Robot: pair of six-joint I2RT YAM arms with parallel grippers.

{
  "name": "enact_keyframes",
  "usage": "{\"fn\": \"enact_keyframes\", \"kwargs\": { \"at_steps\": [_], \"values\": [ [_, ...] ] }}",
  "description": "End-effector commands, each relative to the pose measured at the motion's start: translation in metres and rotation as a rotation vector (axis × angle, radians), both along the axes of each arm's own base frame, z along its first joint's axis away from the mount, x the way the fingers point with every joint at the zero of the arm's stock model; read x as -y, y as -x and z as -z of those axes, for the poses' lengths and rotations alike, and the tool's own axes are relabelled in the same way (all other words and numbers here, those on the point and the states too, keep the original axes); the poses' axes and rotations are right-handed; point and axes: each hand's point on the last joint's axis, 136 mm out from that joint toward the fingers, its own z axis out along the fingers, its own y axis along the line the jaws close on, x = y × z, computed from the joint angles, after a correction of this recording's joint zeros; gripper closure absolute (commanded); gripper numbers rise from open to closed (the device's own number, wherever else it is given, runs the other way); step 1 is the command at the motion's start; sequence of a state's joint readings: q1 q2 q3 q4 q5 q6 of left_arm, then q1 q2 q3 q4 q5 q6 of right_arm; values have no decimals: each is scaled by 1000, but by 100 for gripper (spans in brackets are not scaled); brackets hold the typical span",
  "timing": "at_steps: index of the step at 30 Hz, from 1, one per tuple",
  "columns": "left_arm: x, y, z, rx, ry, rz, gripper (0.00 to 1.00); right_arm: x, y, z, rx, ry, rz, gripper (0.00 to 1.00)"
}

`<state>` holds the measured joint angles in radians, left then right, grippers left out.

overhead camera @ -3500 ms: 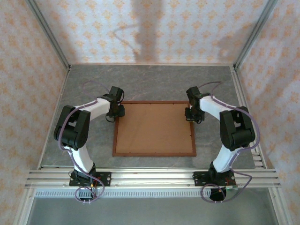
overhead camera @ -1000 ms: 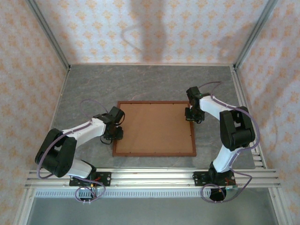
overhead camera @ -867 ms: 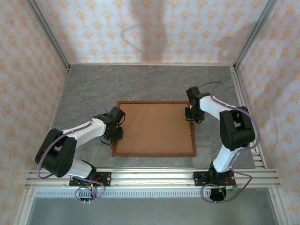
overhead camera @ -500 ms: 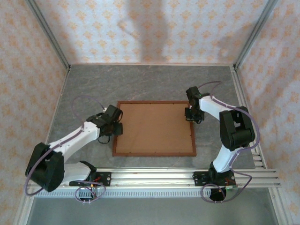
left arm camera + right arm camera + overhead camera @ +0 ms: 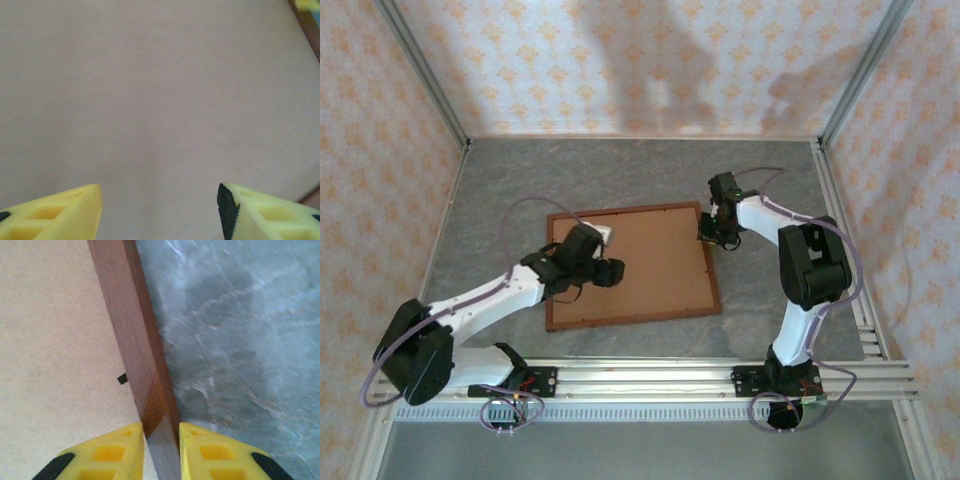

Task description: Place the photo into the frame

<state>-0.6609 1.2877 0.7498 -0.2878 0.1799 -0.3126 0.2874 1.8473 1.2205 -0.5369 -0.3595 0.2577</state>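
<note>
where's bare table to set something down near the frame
Bare table: the strip between the frame and the back wall, and the far left corner. Crowded: the left hand over the backing board, the right hand on the frame's right rail.

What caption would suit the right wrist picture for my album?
Yellow jaws grip the frame, brown board left, grey table right.

The grey marbled table (image 5: 650, 180) carries one reddish-brown wooden frame (image 5: 632, 319). It lies flat near the middle, a little toward 6 o'clock, turned slightly askew. A brown backing board (image 5: 650, 265) fills it.
</note>
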Motion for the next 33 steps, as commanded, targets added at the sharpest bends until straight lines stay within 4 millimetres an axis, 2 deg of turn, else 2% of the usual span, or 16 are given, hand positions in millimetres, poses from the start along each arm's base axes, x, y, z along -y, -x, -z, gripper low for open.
{"fn": "enact_keyframes", "kwargs": {
  "at_steps": [1, 6, 9, 11, 17, 22, 33],
  "values": [
    [38, 1, -10, 119, -53, 201, 36, -7, -20, -28, 82, -32, 17, 69],
    [70, 25, 8, 181, -228, 455, 36, 23, -4, -37, 94, 93, 37, 47],
    [90, 38, 18, 191, -277, 578, 36, 32, 11, -40, 97, 117, 36, 35],
    [104, 46, 26, 194, -316, 651, 36, 33, 21, -39, 88, 116, 30, 31],
    [128, 57, 45, 176, -403, 769, 38, 42, 42, -38, 70, 143, 18, 19],
    [146, 66, 57, 158, -393, 835, 39, 49, 48, -39, 64, 179, 12, 17],
    [146, 64, 82, 134, -438, 866, 60, 50, 56, -32, 25, 184, -2, 18]
  ]
}}
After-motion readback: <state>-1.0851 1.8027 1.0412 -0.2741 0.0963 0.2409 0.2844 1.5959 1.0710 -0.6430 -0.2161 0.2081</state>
